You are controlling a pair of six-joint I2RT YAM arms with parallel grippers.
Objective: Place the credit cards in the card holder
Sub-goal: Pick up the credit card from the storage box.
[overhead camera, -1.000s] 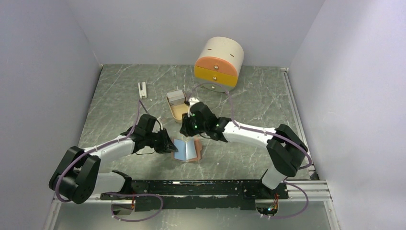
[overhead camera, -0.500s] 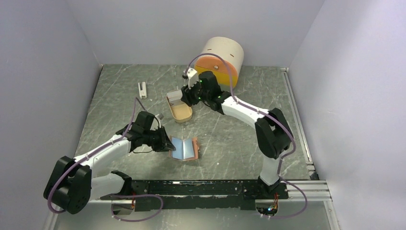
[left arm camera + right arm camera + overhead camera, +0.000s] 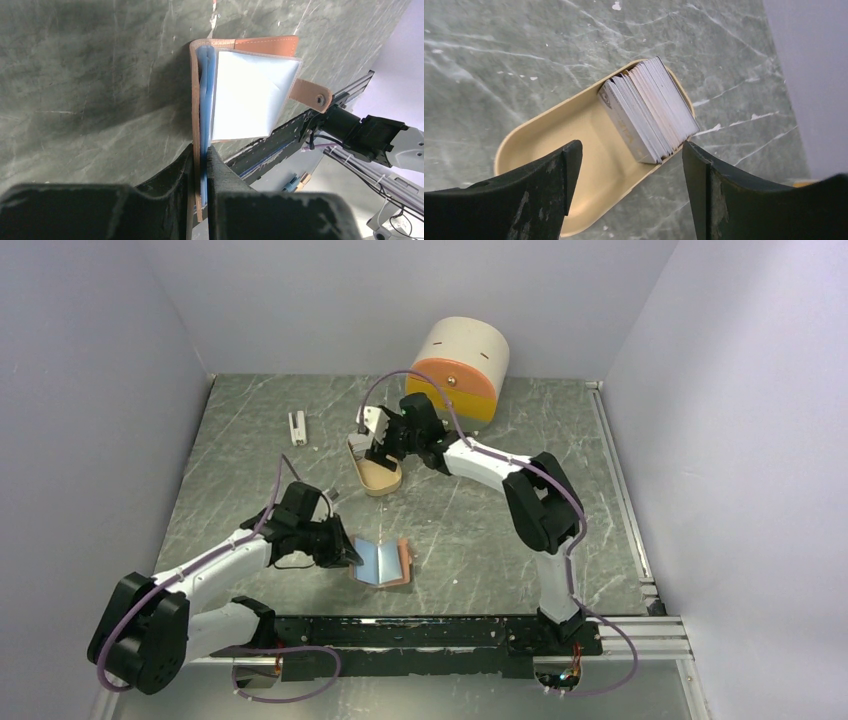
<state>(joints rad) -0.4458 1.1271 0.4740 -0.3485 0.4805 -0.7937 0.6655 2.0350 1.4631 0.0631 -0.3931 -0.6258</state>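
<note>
The salmon-pink card holder (image 3: 392,565) lies open on the table near the front, its shiny bluish inner pockets (image 3: 250,95) facing up and its snap tab (image 3: 312,95) sticking out. My left gripper (image 3: 348,554) is shut on the holder's left edge; in the left wrist view the pink cover and blue pocket layers are pinched between the fingers (image 3: 201,167). A leaning stack of grey-white credit cards (image 3: 649,110) stands at one end of a beige oval tray (image 3: 569,135). My right gripper (image 3: 631,152) hangs open just above that tray (image 3: 385,483), touching nothing.
A cream round drawer unit (image 3: 458,358) with orange and yellow fronts stands at the back. A small white upright block (image 3: 297,427) is at the back left. Grey walls close in on three sides, and a black rail (image 3: 400,630) runs along the near edge.
My right arm swung from the card holder back to the tray and its jaws opened wide. The left gripper kept its grip and dragged the holder slightly toward the near left.
</note>
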